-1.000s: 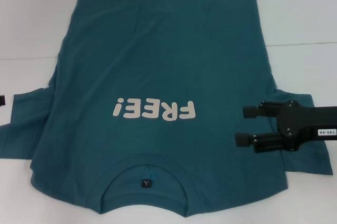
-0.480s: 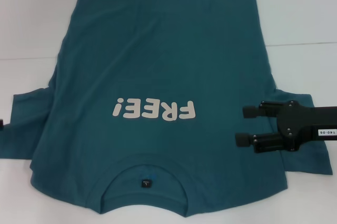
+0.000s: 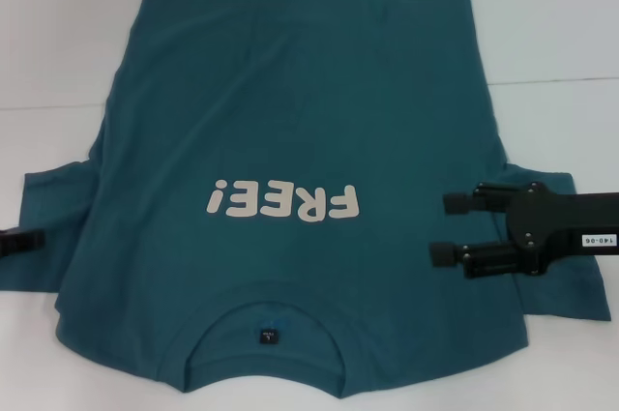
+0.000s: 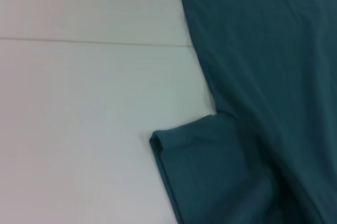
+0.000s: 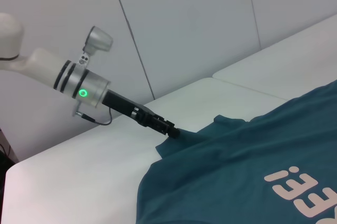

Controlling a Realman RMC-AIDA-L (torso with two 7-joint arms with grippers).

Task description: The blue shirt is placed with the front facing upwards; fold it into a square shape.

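Right gripper hovering over the blue shirt near its right sleeve, fingers spread, nothing pinched. Left gripper at the left sleeve edge, only a dark tip visible in head view; cannot tell finger state. Shirt lying flat on the white table, front up, "FREE!" lettering exposed, collar nearest the robot. No fold made: both sleeves out, hem flat. Everything left, probably sleeve folds first, then lengthwise fold.

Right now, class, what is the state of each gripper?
Left gripper: at the blue shirt's left sleeve edge; state cannot be told.
Right gripper: open over the right sleeve, holding nothing.
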